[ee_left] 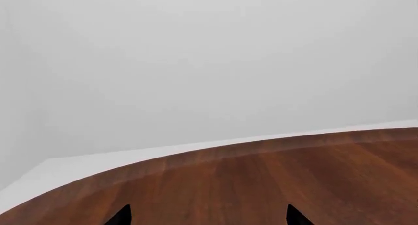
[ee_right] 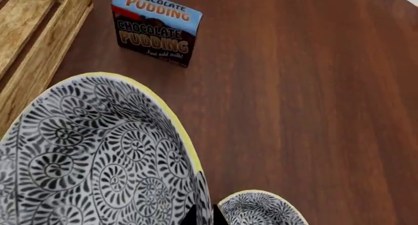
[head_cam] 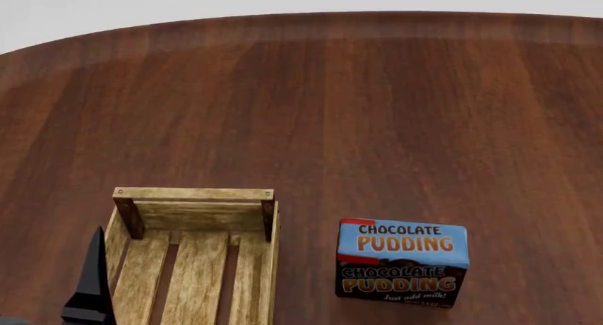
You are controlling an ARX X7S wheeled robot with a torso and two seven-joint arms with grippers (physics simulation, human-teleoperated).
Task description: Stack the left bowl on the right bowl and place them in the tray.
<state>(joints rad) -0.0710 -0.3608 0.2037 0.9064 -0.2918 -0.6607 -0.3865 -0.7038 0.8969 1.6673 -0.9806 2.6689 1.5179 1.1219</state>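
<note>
In the right wrist view my right gripper (ee_right: 204,218) is shut on the rim of a black-and-white patterned bowl (ee_right: 98,161) with a yellow edge, held close to the camera. A second bowl (ee_right: 261,210) of the same pattern shows just beyond it, lower, over the table. I cannot tell which of the two is the left bowl. The tray (head_cam: 193,261), a light wooden crate, lies empty at the table's near left. My left gripper (ee_left: 209,216) is open over bare wood, and one black finger (head_cam: 92,282) shows beside the tray's left wall. The head view shows neither bowl.
A blue-and-brown chocolate pudding box (head_cam: 402,263) stands to the right of the tray, also visible as the box (ee_right: 156,27) in the right wrist view. The round dark wooden table (head_cam: 377,113) stretches far back to its curved edge (ee_left: 196,154).
</note>
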